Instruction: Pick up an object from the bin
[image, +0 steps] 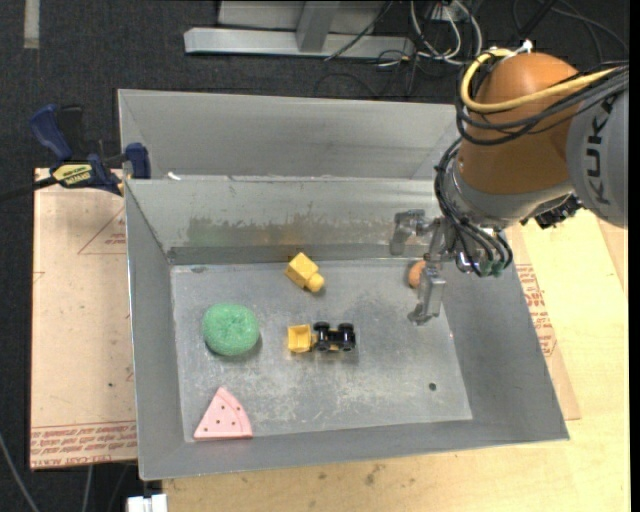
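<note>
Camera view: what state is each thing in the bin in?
Green sponge: flat on the bin floor, left side.
Pink wedge: flat, front left corner.
Toy loader: mid-floor, free of the others.
Yellow block: at the back wall's foot.
Orange piece: beside the gripper, partly hidden.
Gripper: low, right back.

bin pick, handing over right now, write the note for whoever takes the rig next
Pincer: open, low on the right side of the bin by the back wall, fingers on either side of a small orange round thing. I cannot tell if they touch it.
On the floor: yellow block back centre, yellow-and-black toy loader in the middle, green round sponge left, pink triangular piece front left.
Done: nothing lifted yet.
Left: probably close on the orange thing and lift it out.
</note>
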